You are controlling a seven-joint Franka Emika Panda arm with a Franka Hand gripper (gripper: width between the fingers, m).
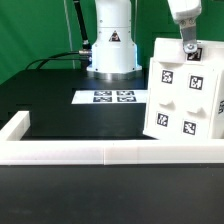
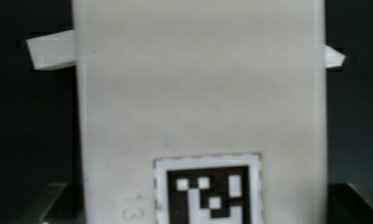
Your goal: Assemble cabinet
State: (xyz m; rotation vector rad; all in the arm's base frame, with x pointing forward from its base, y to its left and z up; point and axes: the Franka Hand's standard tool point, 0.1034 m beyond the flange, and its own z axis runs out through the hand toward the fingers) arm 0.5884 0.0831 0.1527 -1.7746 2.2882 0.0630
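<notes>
White plastic rail (image 1: 100, 152), one, low, nearest in the exterior view; it borders the black surface (image 1: 50, 105) along the front edge and turns back at the exterior view's left.

Cabinet (image 1: 186, 92), one assembled white box visible, standing tilted on the surface just behind the rail at the exterior view's right. Its facing panel carries four black-and-white square tags; one more shows on the top edge. In the wrist view the cabinet (image 2: 197, 90) fills most of the picture as a tall white panel with one tag low down and small white tabs jutting from either side.

Gripper (image 1: 188, 46), one, at the cabinet's top edge, coming down from above. The jaws stand wide; they clamp the top. Dark fingertips (image 2: 50, 205) show at the low corners of the wrist view.

Marker board (image 1: 108, 97), one, flat on the surface, mid-distance, four tags.

Robot base (image 1: 112, 45), one, white, farthest back.
</notes>
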